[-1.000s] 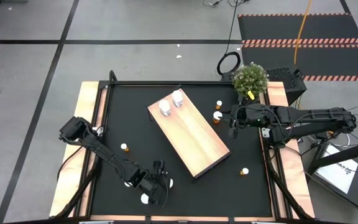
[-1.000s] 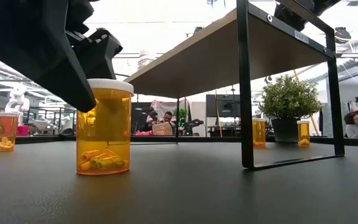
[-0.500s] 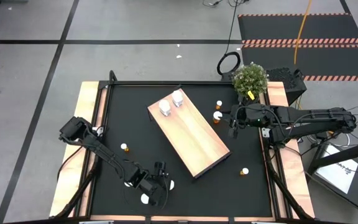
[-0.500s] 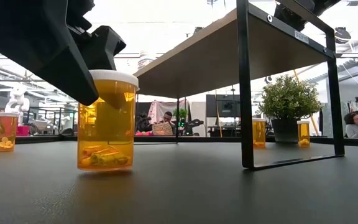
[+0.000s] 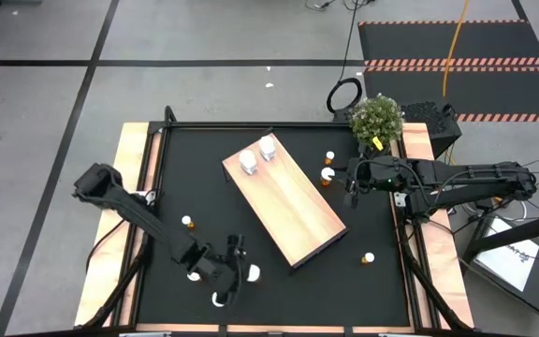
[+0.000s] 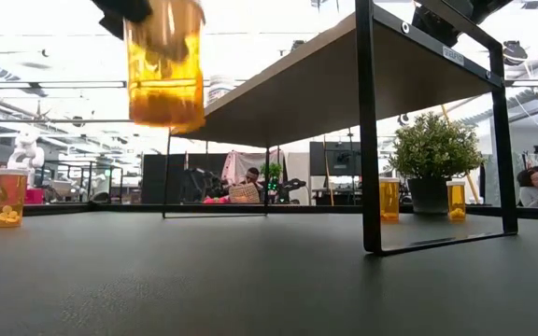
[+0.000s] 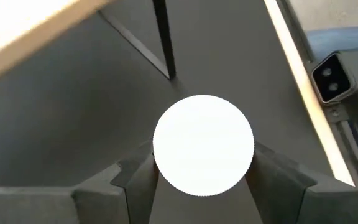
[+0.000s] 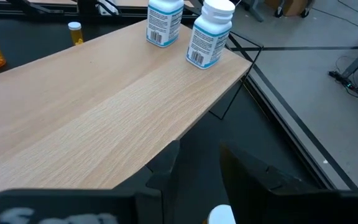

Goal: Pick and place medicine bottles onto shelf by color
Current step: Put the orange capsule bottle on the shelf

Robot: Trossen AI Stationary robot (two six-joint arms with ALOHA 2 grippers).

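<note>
My left gripper [image 5: 242, 273] hangs over the table's near side, shut on an orange medicine bottle [image 6: 164, 65] with a white cap [image 7: 202, 144]. The light-wood shelf [image 5: 284, 197] stands on black legs across the middle, with two white bottles [image 5: 258, 154] on its far end. My right gripper [image 5: 350, 190] waits open above the table's right side, beside the shelf. A white-capped bottle [image 8: 220, 215] shows on the table below its fingers. My left gripper pinches the orange bottle at its capped top end [image 7: 161, 158] between its two fingers [image 7: 135, 180], one on each side. The fingers slant down from the table's left side. The bottle hangs nearly upright, cap up, lifted well clear of the table.
Small orange bottles stand on the table at the left [image 5: 187, 222], near right [image 5: 369, 256] and right of the shelf [image 5: 328, 156]. A white-capped one [image 5: 218, 300] stands near the front edge. A potted plant [image 5: 377, 118] stands at the far right corner.
My left gripper has risen with the orange bottle. A second ago the bottle stood on the table; it then tipped a little in the fingers and now hangs clear, high above the tabletop.
</note>
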